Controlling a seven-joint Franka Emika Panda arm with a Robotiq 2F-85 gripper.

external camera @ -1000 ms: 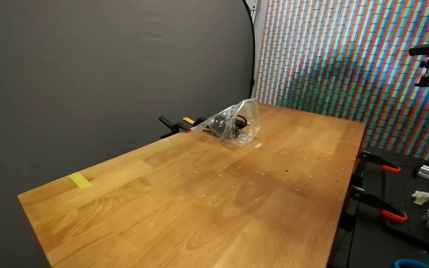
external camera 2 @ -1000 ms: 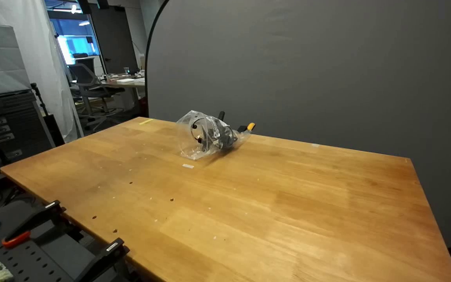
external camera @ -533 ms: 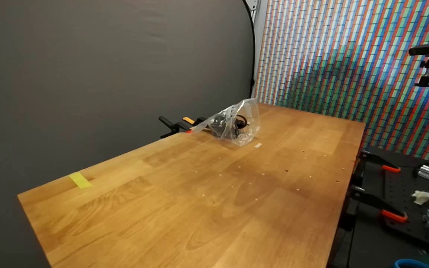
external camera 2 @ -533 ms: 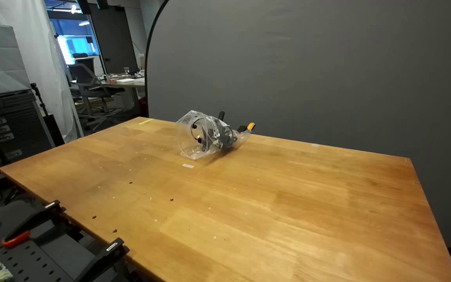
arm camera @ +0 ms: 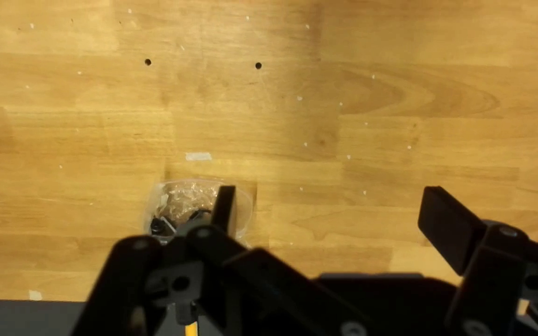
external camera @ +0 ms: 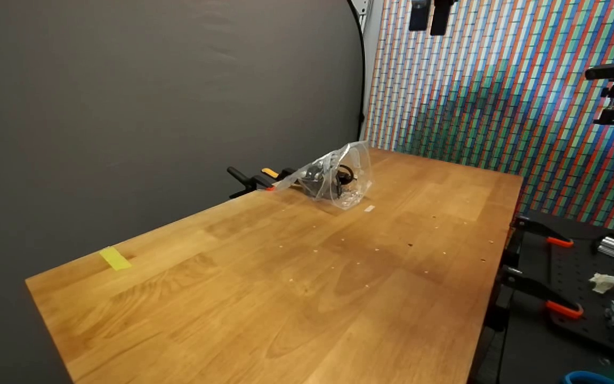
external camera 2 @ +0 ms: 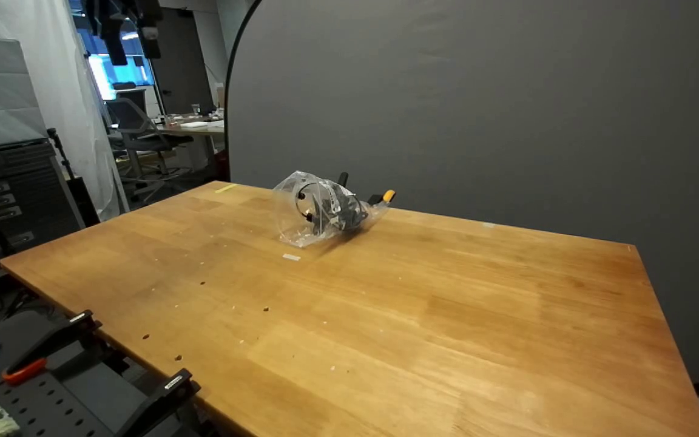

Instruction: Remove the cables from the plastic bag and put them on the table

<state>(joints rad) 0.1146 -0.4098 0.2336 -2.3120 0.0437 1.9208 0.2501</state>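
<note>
"Cables [external camera: 345, 175], dark and looped, seen through clear plastic: how is the gripper [arm camera: 329, 205] set with respect to them?"

"Raised well above the table [external camera: 285, 298], its two fingers [arm camera: 447, 228] spread wide, with boards visible between them. In the wrist view, one finger covers part of the bag [arm camera: 189, 198] along the line of sight; in both exterior views, gripper and bag are well apart."

"In which direction does each lie?"

"In the wrist view, the bag lies toward eight o'clock from the middle. In an exterior view, the gripper [external camera: 428, 26] appears toward one o'clock from the bag; in an exterior view, the gripper [external camera 2: 135, 54] appears between ten and eleven."

"And the cables themselves?"

"Inside the bag, which rests on the table near the edge before the grey screen [external camera 2: 477, 91]. In an exterior view, its narrow end [external camera: 287, 184] points toward nine o'clock, its wide end toward three."

"What surrounds it there?"

"White tape [external camera: 369, 208], just beside the wide end, toward four o'clock; a yellow handle [external camera: 270, 173], near the narrow end, toward nine. Farther out, yellow tape [external camera: 115, 258] lies toward eight, an orange-tipped clamp [external camera: 539, 289] toward four, and a striped wall [external camera: 499, 80] toward two. In an exterior view, an office chair [external camera 2: 134, 118] stands toward ten."
</note>
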